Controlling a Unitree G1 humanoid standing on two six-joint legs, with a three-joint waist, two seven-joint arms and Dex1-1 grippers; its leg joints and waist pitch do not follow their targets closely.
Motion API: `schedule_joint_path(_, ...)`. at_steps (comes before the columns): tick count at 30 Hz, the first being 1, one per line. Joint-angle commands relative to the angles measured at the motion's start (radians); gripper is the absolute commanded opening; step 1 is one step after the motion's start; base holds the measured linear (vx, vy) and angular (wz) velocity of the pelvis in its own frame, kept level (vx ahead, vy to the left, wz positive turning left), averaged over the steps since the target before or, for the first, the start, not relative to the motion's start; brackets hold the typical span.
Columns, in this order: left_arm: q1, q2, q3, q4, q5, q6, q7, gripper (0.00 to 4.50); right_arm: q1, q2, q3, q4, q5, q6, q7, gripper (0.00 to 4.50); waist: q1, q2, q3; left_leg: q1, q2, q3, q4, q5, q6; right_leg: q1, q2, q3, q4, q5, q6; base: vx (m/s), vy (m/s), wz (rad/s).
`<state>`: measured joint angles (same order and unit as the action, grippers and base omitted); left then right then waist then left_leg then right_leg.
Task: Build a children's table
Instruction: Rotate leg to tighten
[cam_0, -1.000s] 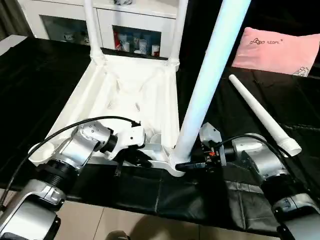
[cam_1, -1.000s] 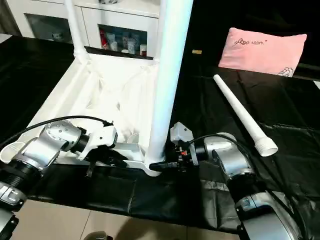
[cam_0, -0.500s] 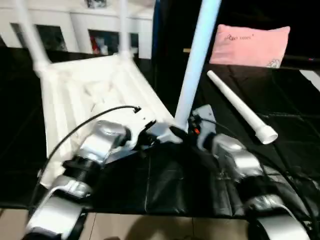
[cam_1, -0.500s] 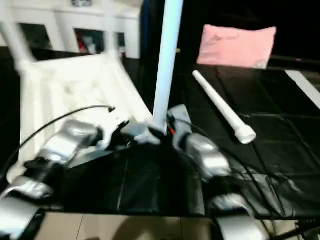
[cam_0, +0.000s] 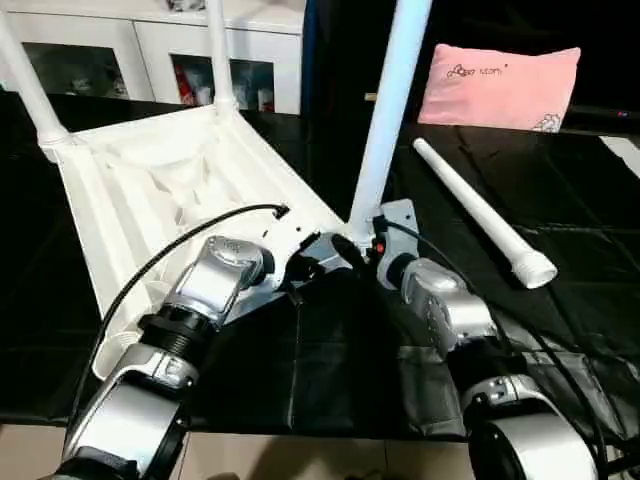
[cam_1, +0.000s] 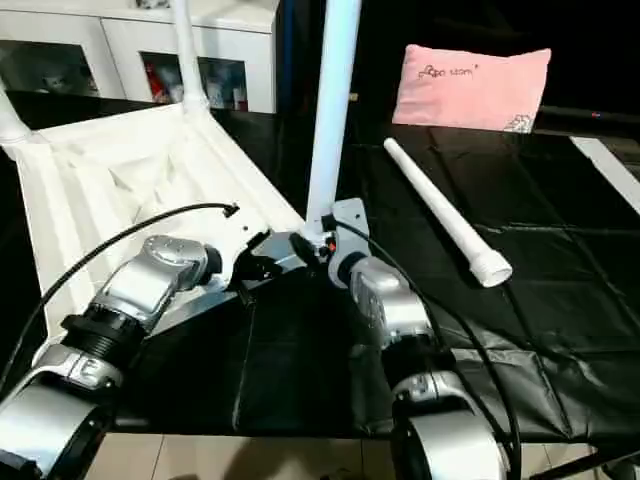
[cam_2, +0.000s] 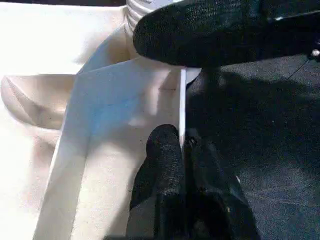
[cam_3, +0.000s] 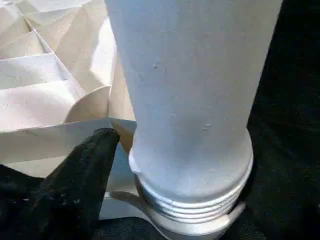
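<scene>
The upturned tabletop (cam_0: 170, 190) lies at the left of the black-draped table (cam_0: 560, 200), three legs standing in its sockets; the near-right leg (cam_0: 385, 110) shows bare threads, so it could tilt out if knocked. A fourth leg (cam_0: 480, 212) lies loose at the right. The left gripper (cam_2: 184, 150), fingers pressed together, pinches the tabletop's thin near wall. The right gripper (cam_0: 352, 250) is reached in beside the leg's base; its fingers are about half spread.

1 upturned tabletop (cam_0: 150, 190) on the black cloth. 4 white legs in all: 3 standing in corner sockets, namely the far-left leg (cam_0: 25, 85), the far-middle leg (cam_0: 218, 55) and the near leg (cam_0: 388, 110), plus 1 loose leg (cam_0: 480, 212) lying flat. 1 pink pillow (cam_0: 500, 88). 1 white cabinet (cam_0: 150, 45). 2 silver arms.
</scene>
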<state>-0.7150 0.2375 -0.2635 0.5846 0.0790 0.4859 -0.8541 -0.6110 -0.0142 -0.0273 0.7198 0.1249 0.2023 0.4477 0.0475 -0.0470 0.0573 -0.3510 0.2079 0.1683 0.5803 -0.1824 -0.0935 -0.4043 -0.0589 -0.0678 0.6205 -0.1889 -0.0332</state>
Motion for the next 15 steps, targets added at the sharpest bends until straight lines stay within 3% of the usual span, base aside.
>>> schedule_joint_path(1, -0.014, 0.008, -0.007, -0.036, -0.018, -0.062, -0.039, 0.0, 0.042, -0.004, 0.031, -0.021, 0.027, 0.008, 0.097, 4.28, 0.014, 0.008, -0.068, -0.003, 0.019, -0.001, -0.061, -0.142, 0.04, 0.064, -0.078, 0.052, -0.078, -0.148, -0.185, 0.0, 0.0, 0.0)
schedule_joint_path(7, 0.051, 0.115, -0.023, -0.057, -0.034, -0.15, -0.19, 0.0, 0.13, -0.208, 0.052, -0.149, 0.048, -0.045, 0.371, 4.45, 0.025, 0.002, -0.067, -0.002, 0.02, 0.003, -0.06, -0.125, 0.059, 0.065, -0.075, 0.05, -0.076, -0.114, -0.202, 0.0, 0.0, 0.0)
schedule_joint_path(10, 0.065, 0.16, -0.042, -0.06, -0.04, -0.226, -0.28, 0.0, 0.128, -0.278, 0.052, -0.161, 0.058, -0.056, 0.474, 4.45, 0.027, 0.0, -0.065, -0.002, 0.02, 0.002, -0.06, -0.131, 0.059, 0.066, -0.076, 0.051, -0.077, -0.149, -0.194, 0.0, 0.0, 0.0)
schedule_joint_path(11, 0.07, 0.18, -0.052, -0.061, -0.046, -0.253, -0.325, 0.0, 0.124, -0.302, 0.057, -0.165, 0.061, -0.06, 0.523, 4.45, 0.028, 0.005, -0.065, -0.003, 0.019, 0.002, -0.06, -0.139, 0.061, 0.065, -0.078, 0.051, -0.08, -0.169, -0.189, 0.0, 0.0, 0.0)
schedule_joint_path(15, 0.084, 0.23, -0.081, -0.077, -0.059, -0.313, -0.445, 0.0, 0.115, -0.361, 0.096, -0.189, 0.077, -0.064, 0.676, 4.45, 0.034, 0.005, -0.066, 0.001, 0.023, 0.003, -0.059, -0.13, 0.07, 0.061, -0.076, 0.051, -0.075, -0.149, -0.2, 0.0, 0.0, 0.0)
